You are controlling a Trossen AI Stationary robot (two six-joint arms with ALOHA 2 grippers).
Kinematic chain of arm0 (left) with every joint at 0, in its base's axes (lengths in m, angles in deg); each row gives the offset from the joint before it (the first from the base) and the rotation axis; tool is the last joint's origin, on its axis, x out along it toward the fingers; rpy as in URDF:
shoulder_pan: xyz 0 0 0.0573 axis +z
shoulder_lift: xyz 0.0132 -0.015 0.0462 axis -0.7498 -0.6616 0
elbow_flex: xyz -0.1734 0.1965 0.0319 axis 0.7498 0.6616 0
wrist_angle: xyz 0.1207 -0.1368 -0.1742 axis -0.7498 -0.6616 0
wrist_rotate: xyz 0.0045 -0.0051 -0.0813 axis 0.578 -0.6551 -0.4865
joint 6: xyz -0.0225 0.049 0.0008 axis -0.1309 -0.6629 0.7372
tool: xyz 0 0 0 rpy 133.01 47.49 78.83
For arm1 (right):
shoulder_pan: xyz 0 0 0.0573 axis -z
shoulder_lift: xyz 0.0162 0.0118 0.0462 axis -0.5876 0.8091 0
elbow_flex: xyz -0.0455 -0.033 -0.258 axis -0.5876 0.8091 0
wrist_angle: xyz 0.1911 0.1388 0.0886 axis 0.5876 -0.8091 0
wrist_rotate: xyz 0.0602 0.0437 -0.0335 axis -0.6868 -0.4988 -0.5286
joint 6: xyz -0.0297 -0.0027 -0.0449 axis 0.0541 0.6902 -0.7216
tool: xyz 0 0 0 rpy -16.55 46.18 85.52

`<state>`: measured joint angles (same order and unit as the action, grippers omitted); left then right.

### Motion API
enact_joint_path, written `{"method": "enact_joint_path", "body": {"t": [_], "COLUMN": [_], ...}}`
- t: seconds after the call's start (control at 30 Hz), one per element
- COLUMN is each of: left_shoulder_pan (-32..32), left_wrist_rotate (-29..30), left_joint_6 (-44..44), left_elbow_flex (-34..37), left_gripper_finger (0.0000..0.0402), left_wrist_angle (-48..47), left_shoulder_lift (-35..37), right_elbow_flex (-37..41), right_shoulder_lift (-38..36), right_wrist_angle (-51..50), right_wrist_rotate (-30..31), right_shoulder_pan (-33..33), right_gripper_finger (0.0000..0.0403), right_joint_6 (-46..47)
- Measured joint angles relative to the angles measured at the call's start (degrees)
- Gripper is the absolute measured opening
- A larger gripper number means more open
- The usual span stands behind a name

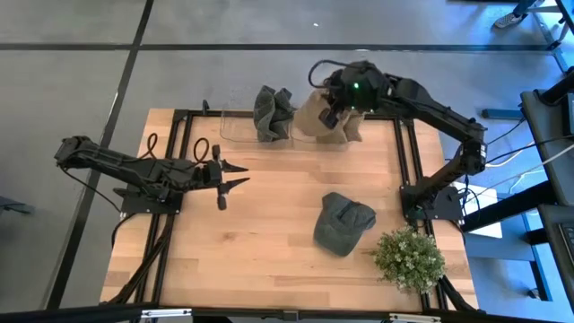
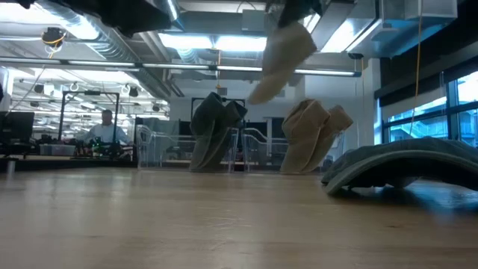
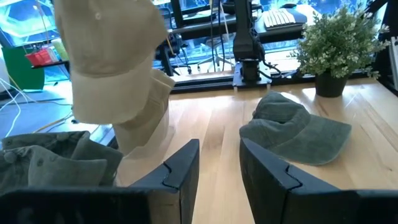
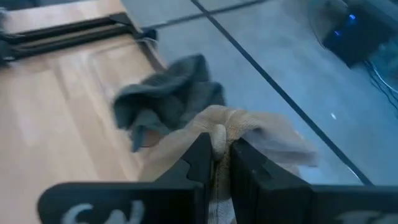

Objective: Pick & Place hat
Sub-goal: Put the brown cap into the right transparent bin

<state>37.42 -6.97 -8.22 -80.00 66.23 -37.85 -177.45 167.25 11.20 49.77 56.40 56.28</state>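
Note:
A beige hat hangs in the air over the table's far edge, below my right gripper, which is shut on it. Under it, more beige hats and grey-green hats stand bunched in a clear tray. A grey-green cap lies flat on the table, brim down, right of the middle. My left gripper is open and hovers left of the middle, pointing at the cap; the hanging beige hat also shows in its wrist view. My right gripper pinches a bunched fold of the beige hat's cloth between its two fingers, coming from above and pointing down. The hat is lifted clear of the stack and hangs slack below the fingers. One layer or several, I cannot tell.
A potted plant stands at the table's near right corner, close to the cap. Black frame rails run along both sides of the table. Bare wood lies between my left gripper and the cap. A person sits far behind the table.

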Motion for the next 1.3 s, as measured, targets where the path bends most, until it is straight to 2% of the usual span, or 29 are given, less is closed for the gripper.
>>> {"method": "enact_joint_path", "body": {"t": [0.23, 0.5, 0.9, 1.13, 1.3], "left_shoulder_pan": [0.0, 0.0, 0.0, 0.0, 0.0], "left_wrist_rotate": [0.1, 0.1, 0.1, 0.2, 0.1], "left_joint_6": [0.0, 1.5, 2.5, 2.5, 3.1], "left_elbow_flex": [0.0, 0.0, 0.0, 0.0, 0.0], "left_gripper_finger": [0.0110, 0.0109, 0.0109, 0.0109, 0.0109], "left_wrist_angle": [0.0, -0.7, -0.7, -0.5, -0.5], "left_shoulder_lift": [-1.4, -2.6, -5.8, -8.0, -9.6], "right_elbow_flex": [0.0, 0.0, 0.0, 0.0, 0.0], "right_shoulder_lift": [4.9, 12.3, 19.8, 21.2, 21.2], "right_wrist_angle": [0.2, -0.3, -2.6, -2.9, -5.7], "right_wrist_rotate": [-3.1, -3.1, -3.1, -2.7, -2.7], "right_shoulder_pan": [5.4, 9.8, 10.4, 11.4, 11.7], "right_gripper_finger": [0.0038, 0.0038, 0.0040, 0.0041, 0.0061], "right_joint_6": [-1.5, -1.7, -0.4, 0.5, 1.2]}}
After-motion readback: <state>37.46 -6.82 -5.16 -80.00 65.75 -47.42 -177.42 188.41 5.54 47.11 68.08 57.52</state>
